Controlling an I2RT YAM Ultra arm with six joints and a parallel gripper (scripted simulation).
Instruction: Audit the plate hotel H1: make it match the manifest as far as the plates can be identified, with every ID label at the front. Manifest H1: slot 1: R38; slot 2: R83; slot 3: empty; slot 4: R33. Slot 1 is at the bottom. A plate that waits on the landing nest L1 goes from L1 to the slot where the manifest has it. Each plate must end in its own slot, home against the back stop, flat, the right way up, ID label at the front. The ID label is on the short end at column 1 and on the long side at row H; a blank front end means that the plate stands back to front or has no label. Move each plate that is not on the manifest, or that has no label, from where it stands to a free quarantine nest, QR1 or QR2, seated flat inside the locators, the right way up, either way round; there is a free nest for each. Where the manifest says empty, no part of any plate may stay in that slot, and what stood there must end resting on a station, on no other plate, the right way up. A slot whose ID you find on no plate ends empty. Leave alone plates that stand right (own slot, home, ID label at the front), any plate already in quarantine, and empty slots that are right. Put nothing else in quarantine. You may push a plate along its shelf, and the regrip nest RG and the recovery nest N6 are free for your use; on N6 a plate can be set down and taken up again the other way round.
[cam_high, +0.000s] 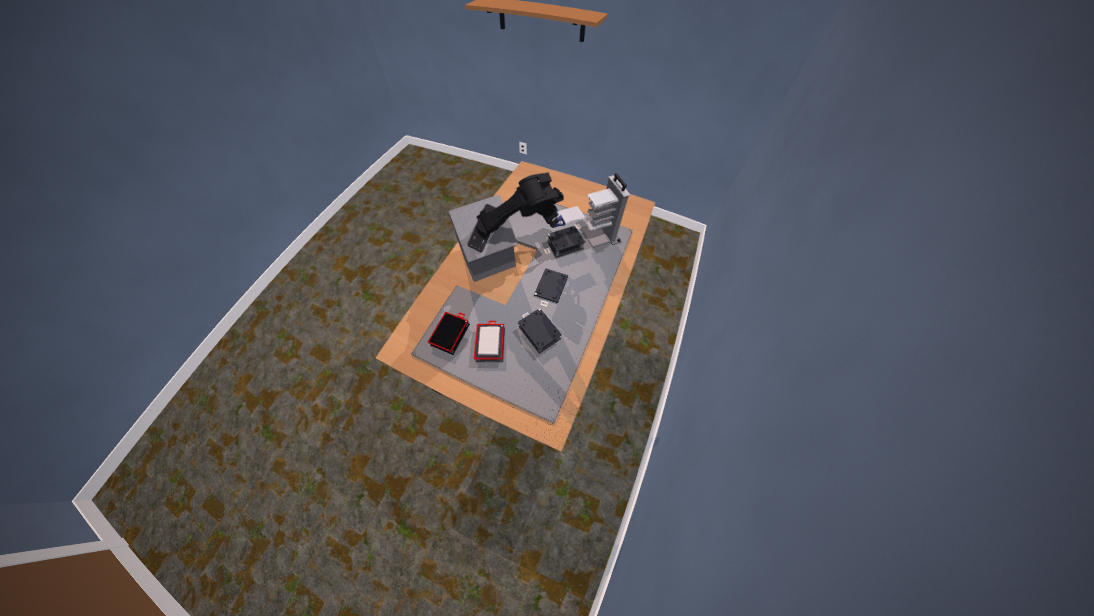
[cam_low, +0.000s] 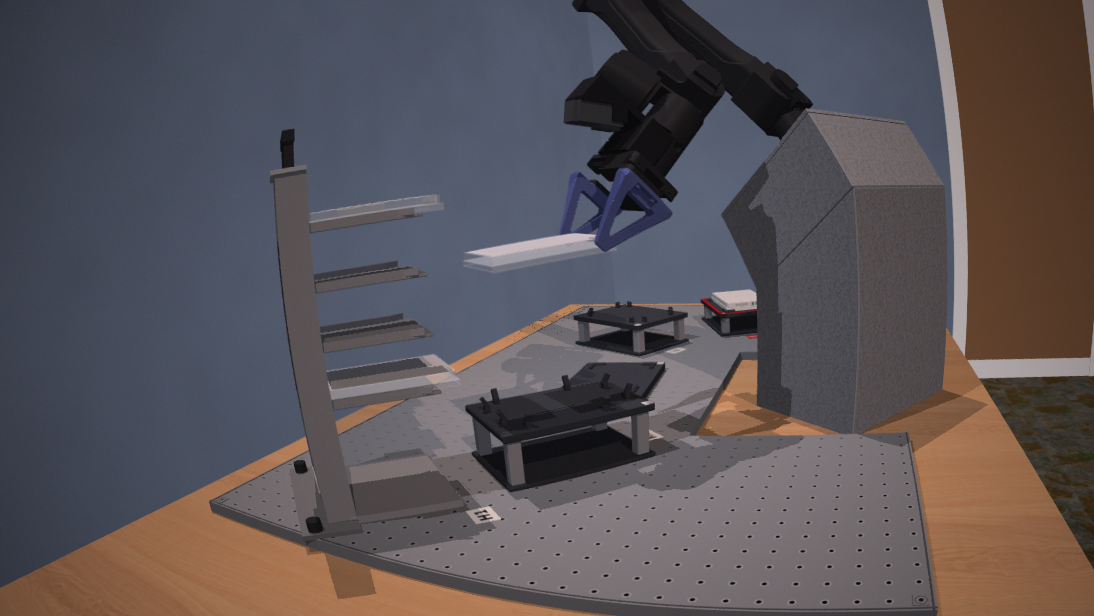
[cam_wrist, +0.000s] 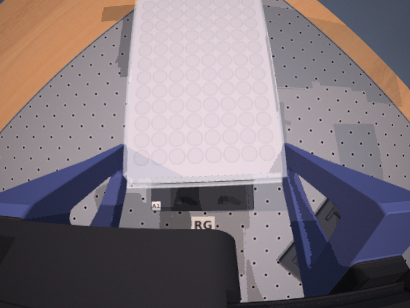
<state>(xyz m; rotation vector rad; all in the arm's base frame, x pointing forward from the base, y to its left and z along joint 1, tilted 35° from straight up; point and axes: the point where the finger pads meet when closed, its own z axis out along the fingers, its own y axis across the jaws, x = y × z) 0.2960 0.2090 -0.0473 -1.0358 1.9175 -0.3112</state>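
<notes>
My gripper (cam_low: 612, 221) is shut on a clear well plate (cam_low: 528, 250) by its near short end and holds it level in the air. The plate is out of the plate hotel H1 (cam_low: 306, 344), at about the height of slot 3 (cam_low: 367, 275). In the wrist view the plate (cam_wrist: 203, 85) lies between the blue fingers, and I read no label on it. Slot 4 (cam_low: 375, 210) and slot 1 (cam_low: 390, 378) each hold a clear plate. Slot 3 and slot 2 (cam_low: 375, 332) look bare.
The regrip nest RG (cam_low: 562, 417) stands below the held plate, with its tag in the wrist view (cam_wrist: 203, 223). Another black nest (cam_low: 631, 321) stands behind it. One red quarantine nest holds a white plate (cam_high: 489, 341), and the other (cam_high: 448, 332) is free. The arm's grey pedestal (cam_low: 842, 267) stands at the right.
</notes>
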